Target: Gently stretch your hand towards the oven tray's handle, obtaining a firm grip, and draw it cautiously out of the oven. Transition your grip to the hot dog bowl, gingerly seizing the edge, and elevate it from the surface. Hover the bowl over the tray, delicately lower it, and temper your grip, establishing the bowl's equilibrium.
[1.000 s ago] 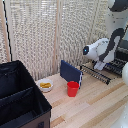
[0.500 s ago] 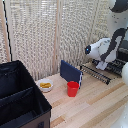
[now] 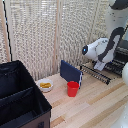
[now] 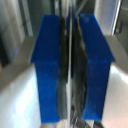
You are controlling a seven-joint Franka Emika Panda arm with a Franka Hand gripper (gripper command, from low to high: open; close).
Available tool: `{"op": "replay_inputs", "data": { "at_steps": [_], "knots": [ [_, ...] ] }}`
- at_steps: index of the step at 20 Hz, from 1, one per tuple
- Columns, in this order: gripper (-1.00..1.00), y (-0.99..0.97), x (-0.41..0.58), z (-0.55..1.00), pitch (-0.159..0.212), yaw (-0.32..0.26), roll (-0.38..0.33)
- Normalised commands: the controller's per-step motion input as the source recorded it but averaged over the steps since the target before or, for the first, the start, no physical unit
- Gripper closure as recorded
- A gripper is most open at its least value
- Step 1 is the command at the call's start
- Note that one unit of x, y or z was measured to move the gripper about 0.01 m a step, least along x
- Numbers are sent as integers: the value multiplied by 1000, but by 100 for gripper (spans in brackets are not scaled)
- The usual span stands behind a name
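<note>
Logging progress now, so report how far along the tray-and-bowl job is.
Done, apparently: the flat dark wire oven tray already sticks out from the dark toaster oven. In hand: the gripper shows blue pads closed on a thin metal bar, presumably the tray's edge. Left: the small off-white bowl of yellow food sits on the wooden table beside the red cup, not yet lifted.

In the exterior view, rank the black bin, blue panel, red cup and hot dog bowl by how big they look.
1. black bin, though it sits nearest the camera, which inflates it.
2. blue panel.
3. red cup and hot dog bowl look about alike; I won't rank them.
</note>
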Motion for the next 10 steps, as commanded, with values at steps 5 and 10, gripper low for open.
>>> {"op": "replay_inputs", "data": {
  "at_steps": [5,10],
  "knots": [
    [100,793,-59,-11,0,-79,19],
    [-100,279,26,-66,14,-31,12]
  ]
}}
